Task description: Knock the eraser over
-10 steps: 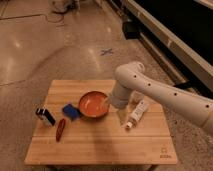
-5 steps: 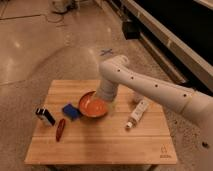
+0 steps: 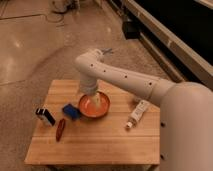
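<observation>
The eraser [image 3: 45, 116], a small black block with a white band, lies near the left edge of the wooden table [image 3: 100, 140]. My white arm reaches in from the right and bends down over the orange bowl [image 3: 94, 105]. The gripper [image 3: 88, 93] is at the end of the arm, over the bowl's back left rim, well to the right of the eraser. The arm hides part of the bowl.
A flat blue square pad [image 3: 71, 111] lies just left of the bowl. A slim red object [image 3: 60, 129] lies in front of the eraser. A white tube [image 3: 137, 113] lies on the right of the table. The floor is polished stone, with a dark bench behind.
The arm has swung left across the table, from right of the bowl to over its back left rim. The eraser and the other objects have not moved.
</observation>
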Motion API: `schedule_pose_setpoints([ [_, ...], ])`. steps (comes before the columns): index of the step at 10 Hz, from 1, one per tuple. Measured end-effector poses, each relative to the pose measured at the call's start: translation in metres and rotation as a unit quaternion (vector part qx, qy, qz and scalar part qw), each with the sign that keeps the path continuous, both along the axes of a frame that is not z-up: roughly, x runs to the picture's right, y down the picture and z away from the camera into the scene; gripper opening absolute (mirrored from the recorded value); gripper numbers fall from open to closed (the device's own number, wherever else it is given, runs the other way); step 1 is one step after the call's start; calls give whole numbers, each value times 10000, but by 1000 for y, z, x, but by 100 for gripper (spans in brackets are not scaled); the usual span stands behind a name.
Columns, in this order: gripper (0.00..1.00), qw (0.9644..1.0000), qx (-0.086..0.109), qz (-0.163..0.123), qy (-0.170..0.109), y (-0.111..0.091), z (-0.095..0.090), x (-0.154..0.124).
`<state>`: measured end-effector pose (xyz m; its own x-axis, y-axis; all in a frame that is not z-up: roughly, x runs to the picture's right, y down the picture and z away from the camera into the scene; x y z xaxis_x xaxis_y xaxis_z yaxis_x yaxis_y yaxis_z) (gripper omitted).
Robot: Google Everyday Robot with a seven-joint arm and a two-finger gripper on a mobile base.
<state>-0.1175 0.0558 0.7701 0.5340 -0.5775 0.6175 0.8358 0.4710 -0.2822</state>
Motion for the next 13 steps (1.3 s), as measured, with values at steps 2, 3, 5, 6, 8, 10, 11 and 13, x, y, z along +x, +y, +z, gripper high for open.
schedule_pose_setpoints([
  [2,80,9997,21,-240,-68,-3,12,-33],
  [3,80,9995,16,-309,-93,-3,15,-43],
  [5,80,9984,32,-521,-195,0,23,-72],
  [6,80,9977,25,-623,-249,4,26,-86],
  [8,80,9958,-23,-839,-353,16,32,-111],
  [10,80,9930,-107,-1066,-502,34,33,-135],
  [11,80,9915,-139,-1158,-576,42,31,-143],
  [13,80,9883,-228,-1317,-728,60,26,-153],
])
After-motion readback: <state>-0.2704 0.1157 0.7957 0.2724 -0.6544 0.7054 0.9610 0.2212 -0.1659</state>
